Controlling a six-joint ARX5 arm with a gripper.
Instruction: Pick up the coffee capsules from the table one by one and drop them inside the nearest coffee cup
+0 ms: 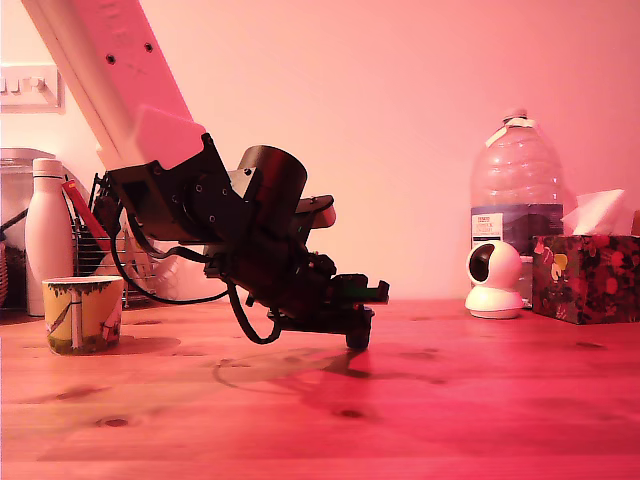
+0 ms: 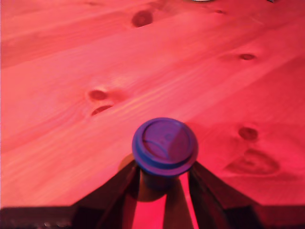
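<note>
dark blue plastic is sitting between the two black fingers of the gripper (image 2: 164,183): one of the coffee capsules (image 2: 165,147), flanged rim facing the wrist camera, tapered body running down into the gap. the fingers (image 2: 119,188) are lying close along either side of the body, but whether they are actually pressing on it or just flanking it i cannot tell. in the exterior view the gripper (image 1: 358,335) is sitting low, its tip touching or nearly touching the table (image 1: 450,400), and the capsule itself is visible there

the risks, as i judge them: if the fingers are only resting beside the tapered body, a lift could be leaving the capsule behind or letting it slide out, since the taper offers little to grip. closing off-centre could be squirting it forward across the smooth wood. the tip being so low could also be scraping the tabletop on any sideways move

further from the hand, the coffee cup (image 1: 83,314) is standing well apart, behind the arm toward the exterior view's left, so a long carry is waiting and a weak hold could be dropping the pod on the way

beyond the hand on the other side, a water bottle (image 1: 516,205) is carrying a label too small to read; no other writing is legible
</note>
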